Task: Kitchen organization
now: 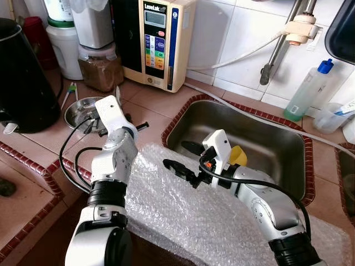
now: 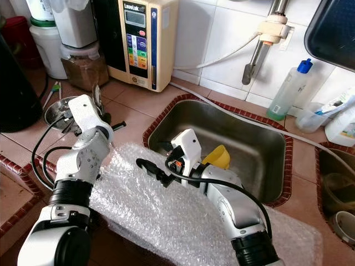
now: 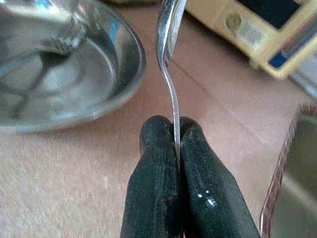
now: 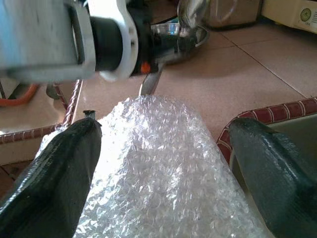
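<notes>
Shiny silver metal spoon [image 3: 167,54], pinched between the black fingers [image 3: 156,183] of the left gripper [image 3: 177,144]. Round steel bowl [image 1: 79,112], mirror grey. Clear bubble-wrap sheet [image 1: 183,216], whitish, dotted with bubbles. Countertop tiles [image 1: 150,108] terracotta pink; sink rim [image 1: 183,111] dark red. Yellow plastic cup [image 2: 217,158] at 3 o'clock of white right wrist.

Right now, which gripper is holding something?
The left gripper: its fingers are shut on a spoon handle. The right gripper is open above the bubble wrap.
</notes>
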You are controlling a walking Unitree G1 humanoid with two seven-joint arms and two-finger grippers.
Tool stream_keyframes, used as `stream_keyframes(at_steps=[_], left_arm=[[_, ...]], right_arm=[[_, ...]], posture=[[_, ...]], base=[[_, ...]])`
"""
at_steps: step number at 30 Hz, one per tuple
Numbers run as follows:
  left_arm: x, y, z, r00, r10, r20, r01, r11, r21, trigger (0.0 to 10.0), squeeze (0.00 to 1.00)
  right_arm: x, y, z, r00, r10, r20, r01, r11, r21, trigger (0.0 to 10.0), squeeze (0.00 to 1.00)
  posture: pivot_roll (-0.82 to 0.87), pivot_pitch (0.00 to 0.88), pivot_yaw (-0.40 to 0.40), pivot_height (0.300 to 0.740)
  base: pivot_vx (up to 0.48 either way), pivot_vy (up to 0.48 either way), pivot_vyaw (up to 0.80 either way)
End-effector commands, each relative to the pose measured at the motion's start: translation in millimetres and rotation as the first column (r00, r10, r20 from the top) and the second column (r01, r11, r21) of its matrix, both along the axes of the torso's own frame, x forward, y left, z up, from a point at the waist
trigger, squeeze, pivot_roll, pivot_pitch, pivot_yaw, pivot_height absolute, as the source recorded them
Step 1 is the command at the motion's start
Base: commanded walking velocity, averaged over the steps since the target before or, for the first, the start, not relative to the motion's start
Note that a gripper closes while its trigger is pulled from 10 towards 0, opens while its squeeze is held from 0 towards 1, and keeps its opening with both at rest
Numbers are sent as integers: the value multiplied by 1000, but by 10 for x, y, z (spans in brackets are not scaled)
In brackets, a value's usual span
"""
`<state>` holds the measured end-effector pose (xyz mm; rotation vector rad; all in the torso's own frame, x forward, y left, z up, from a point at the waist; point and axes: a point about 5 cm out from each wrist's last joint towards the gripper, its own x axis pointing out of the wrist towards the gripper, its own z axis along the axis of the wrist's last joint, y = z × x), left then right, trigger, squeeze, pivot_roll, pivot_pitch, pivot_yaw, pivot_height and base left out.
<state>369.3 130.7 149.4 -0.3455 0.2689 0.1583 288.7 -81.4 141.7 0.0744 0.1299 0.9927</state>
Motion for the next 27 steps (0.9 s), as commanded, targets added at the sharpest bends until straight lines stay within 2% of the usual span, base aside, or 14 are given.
stream_keyframes(at_steps=[1,3,5,8,11,13,15,16,17,18,20,22,24,27], left_arm=[[7,-159,125,991,-111,70,111,994,15,0,0],[-8,-294,182,959,-247,138,241,969,61,0,0],[-51,-441,254,890,-397,224,388,918,85,0,0],[-101,-535,309,818,-502,281,488,864,121,0,0],[-151,-611,339,754,-573,321,576,812,95,0,0],[-197,-656,345,683,-646,340,652,749,115,0,0],[-226,-679,359,637,-685,352,693,710,128,0,0],[-281,-710,380,568,-736,369,755,644,122,0,0],[-281,-710,380,568,-736,369,755,644,122,0,0],[-342,-736,416,495,-774,395,810,575,114,0,0],[-395,-748,454,436,-796,420,848,520,103,0,0],[-414,-745,457,414,-804,426,864,495,93,0,0],[-390,-733,427,438,-800,411,852,514,94,0,0],[-401,-736,414,432,-808,399,854,509,106,0,0]], right_arm=[[22,-28,45,1000,-2,19,2,1000,-8,10000,0],[62,-52,66,999,-33,26,33,999,4,10000,0],[145,-79,147,994,-100,47,98,994,48,10000,0],[236,-118,245,980,-187,62,180,977,112,10000,0],[330,-205,335,959,-281,27,270,941,206,10000,0],[383,-285,366,940,-339,23,326,918,227,10000,0],[402,-320,376,934,-357,11,344,907,242,10000,0],[417,-347,391,929,-369,-2,357,896,266,10000,0],[417,-347,391,929,-369,-2,357,896,266,10000,0],[430,-368,408,924,-381,-18,370,881,294,10000,0],[442,-383,424,920,-390,-41,381,864,329,10000,0],[445,-386,432,918,-392,-50,385,857,343,10000,0],[446,-394,423,918,-395,-41,386,861,331,10000,0],[421,-380,404,932,-359,-47,354,879,319,10000,0]], posture=[[-37,0,-58,740],[-37,0,-58,740],[-38,0,-59,740],[-37,0,-58,740],[-38,0,-57,740],[-40,0,-58,740],[-40,0,-58,740],[-42,0,-58,740],[-42,0,-58,740],[-41,0,-58,740],[-41,0,-56,740],[-40,0,-54,740],[-40,0,-53,740],[-41,0,-53,740]], base=[[0,0,0],[0,0,0],[0,0,0],[0,0,0],[0,0,0],[0,0,0],[0,0,0],[0,0,0],[0,0,0],[0,0,0],[0,0,0],[0,0,0],[0,0,0],[0,0,0]])
